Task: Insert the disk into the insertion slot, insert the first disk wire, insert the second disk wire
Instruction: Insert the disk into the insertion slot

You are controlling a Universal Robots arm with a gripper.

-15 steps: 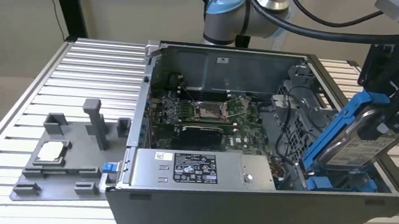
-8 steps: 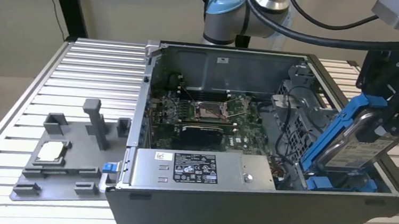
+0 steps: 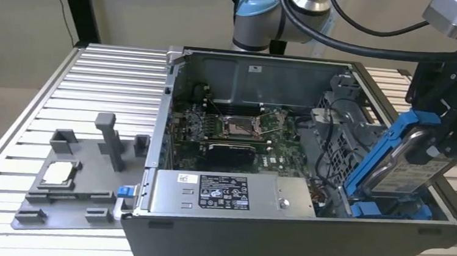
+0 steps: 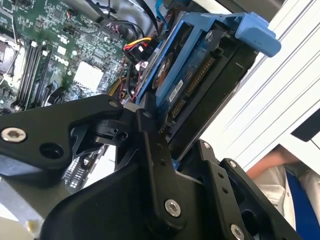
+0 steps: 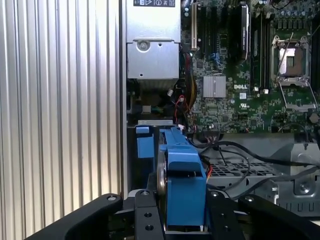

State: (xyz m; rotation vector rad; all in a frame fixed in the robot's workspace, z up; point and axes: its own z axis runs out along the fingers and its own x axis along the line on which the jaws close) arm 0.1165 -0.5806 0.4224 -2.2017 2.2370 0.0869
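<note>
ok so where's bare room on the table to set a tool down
The ribbed table is bare at the exterior view's left, beyond the grey fixture tray and beside the computer case. Crowded: inside the case, where cables run beside the gripper holding the disk.

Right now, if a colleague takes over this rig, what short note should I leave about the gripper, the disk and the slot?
Gripper: shut on the disk, holding it by its upper end.
Disk: tilted, at the exterior view's right end of the computer case, lower end down by the slot.
Done: disk picked up and brought to the slot.
Left: disk not seated; its connector is bare, nothing plugged in, so both wire steps are open.
</note>
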